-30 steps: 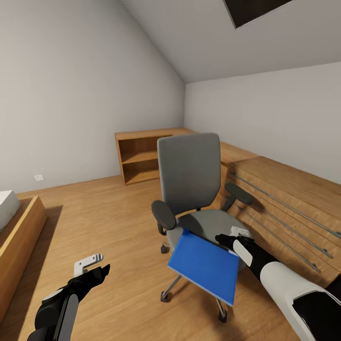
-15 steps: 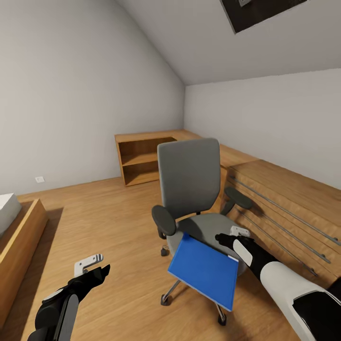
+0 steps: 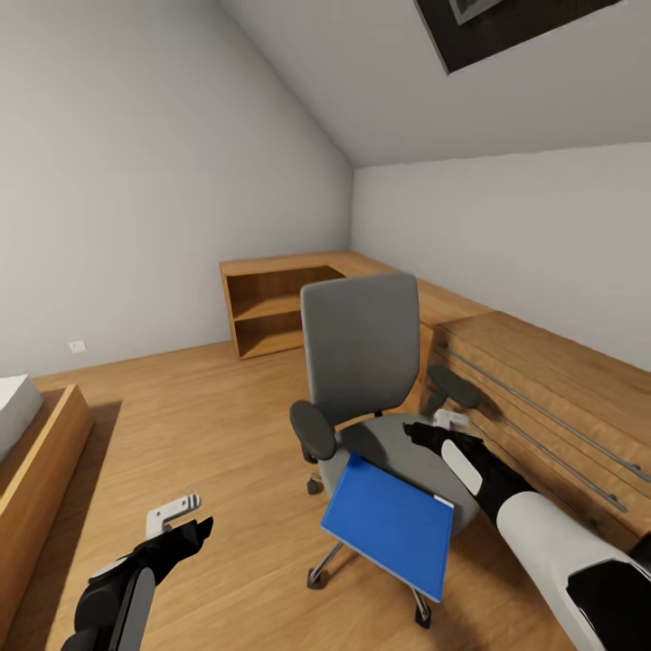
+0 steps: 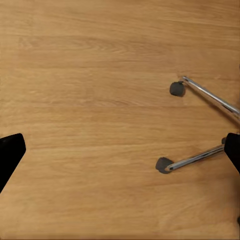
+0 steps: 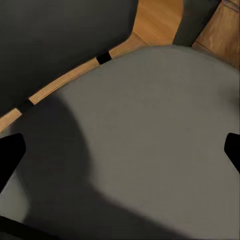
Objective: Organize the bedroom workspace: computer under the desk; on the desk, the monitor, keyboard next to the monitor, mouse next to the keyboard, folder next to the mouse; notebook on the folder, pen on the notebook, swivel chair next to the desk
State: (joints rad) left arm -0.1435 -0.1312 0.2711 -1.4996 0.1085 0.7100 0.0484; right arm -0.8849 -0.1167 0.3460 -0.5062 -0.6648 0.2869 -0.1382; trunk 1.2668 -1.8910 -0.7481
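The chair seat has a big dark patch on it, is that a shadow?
Yes: in the right wrist view a soft-edged shadow darkens part of the swivel chair seat; in the head view the seat also looks darker by the backrest and left armrest, suggesting the chair itself casts it.

The left gripper [image 3: 181, 517] hangs low at the robot's left, forearm angled forward, fingers [image 4: 10, 155] spread wide. The right gripper [image 3: 425, 432] reaches farther forward on an outstretched arm, fingers [image 5: 11, 152] also wide apart, holding nothing
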